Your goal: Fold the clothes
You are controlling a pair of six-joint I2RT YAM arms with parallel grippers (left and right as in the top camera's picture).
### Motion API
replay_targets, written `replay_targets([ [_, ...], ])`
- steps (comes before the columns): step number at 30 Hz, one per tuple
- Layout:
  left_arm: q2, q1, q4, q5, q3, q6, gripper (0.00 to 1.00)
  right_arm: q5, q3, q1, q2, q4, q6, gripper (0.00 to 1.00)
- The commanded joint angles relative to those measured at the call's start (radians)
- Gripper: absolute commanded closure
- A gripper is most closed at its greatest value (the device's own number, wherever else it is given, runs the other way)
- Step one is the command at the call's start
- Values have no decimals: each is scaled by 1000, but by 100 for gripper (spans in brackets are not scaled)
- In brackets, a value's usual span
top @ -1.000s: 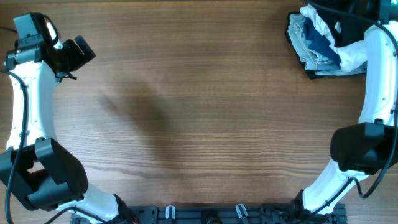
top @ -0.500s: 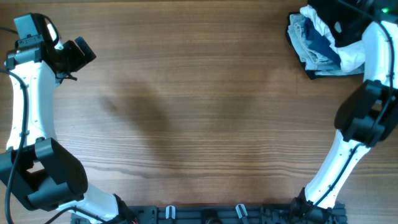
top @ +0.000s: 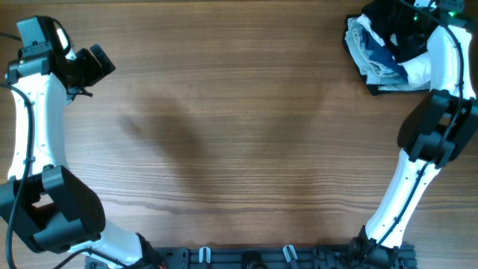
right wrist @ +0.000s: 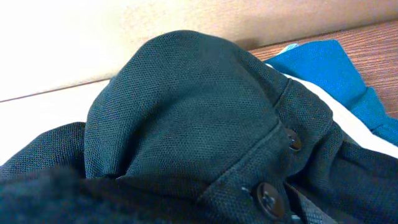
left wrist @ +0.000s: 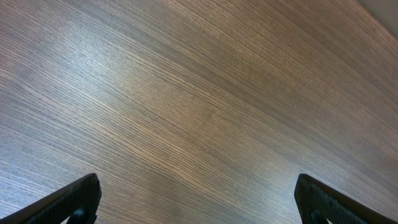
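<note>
The black garment fills the right wrist view: dark knit fabric, bunched, with a placket and two dark buttons. From overhead it shows as a dark mass on the heap at the table's far right corner. My right gripper is down in that heap, pressed into the garment. Its fingers are hidden by fabric, so I cannot tell whether they are open or shut. My left gripper is open and empty at the far left, with its fingertips wide apart over bare wood.
The heap holds white, light-blue and blue clothes. A blue piece and a white piece lie beside the black garment. The table's far edge and a pale wall are right behind the heap.
My right arm has reached further into the heap, its elbow swinging up and its gripper moving left over the clothes. More dark fabric now shows there. The left arm has not moved.
</note>
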Motion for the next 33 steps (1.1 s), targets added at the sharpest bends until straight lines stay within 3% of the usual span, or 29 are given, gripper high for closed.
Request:
replay_targets([
  [1,11,-2,-8,16,12,-16,0,-28,-87,0,44,-85,17,11],
  [3,11,-2,-8,16,12,-17,0,-28,-86,0,-14,-85,3,0],
  [19,11,-1,-7,16,12,-16,0,-29,-86,61,-653,-248,-48,0],
  [30,11,-1,-7,16,12,-16,0,-51,-86,122,-791,-433,-42,0],
  [33,11,-1,-7,16,12,-16,0,-146,-86,122,-791,-516,66,0],
])
